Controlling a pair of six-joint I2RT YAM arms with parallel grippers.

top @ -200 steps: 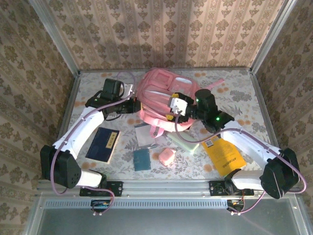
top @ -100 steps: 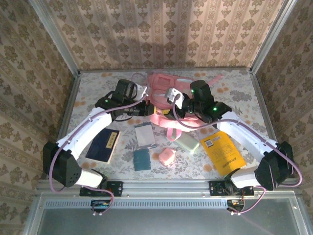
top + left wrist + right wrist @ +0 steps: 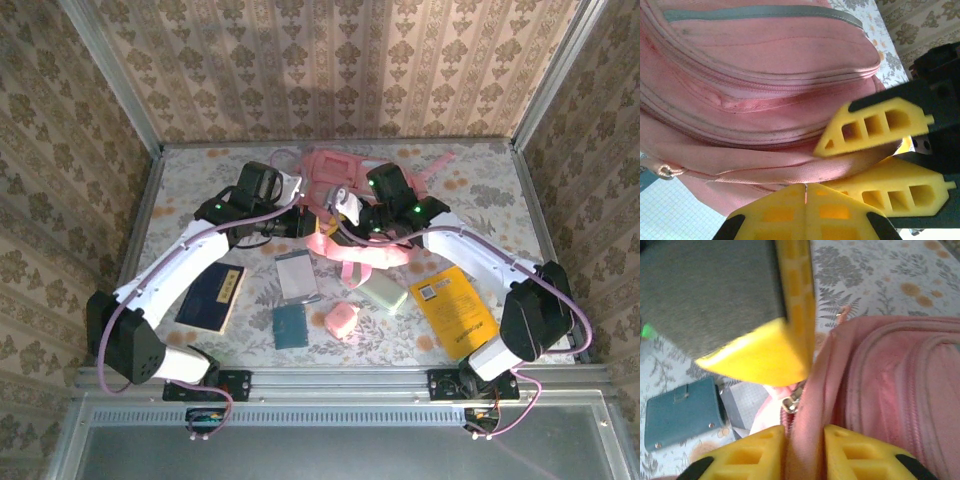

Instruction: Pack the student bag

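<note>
The student bag (image 3: 328, 166), a big pink backpack, stands bunched at the back of the table between both arms, its straps (image 3: 362, 262) trailing forward. My left gripper (image 3: 306, 222) is at the bag's left side. Its tips (image 3: 805, 192) are pressed together on a thin fold of the bag (image 3: 765, 60). My right gripper (image 3: 336, 212) meets it from the right. It is closing (image 3: 805, 452) on a thick pink edge of the bag (image 3: 890, 380), next to a metal zipper pull (image 3: 791, 403). The two grippers nearly touch.
In front of the bag lie a dark blue book (image 3: 212, 296), a grey notebook (image 3: 297, 275), a teal wallet (image 3: 290, 326), a small pink pouch (image 3: 342, 320), a pale green case (image 3: 385, 292) and a yellow book (image 3: 456, 310). Patterned walls enclose the table.
The bag stayed bunched up at the back. My left gripper moved right onto it, and my right gripper moved slightly forward and left until the two met.
</note>
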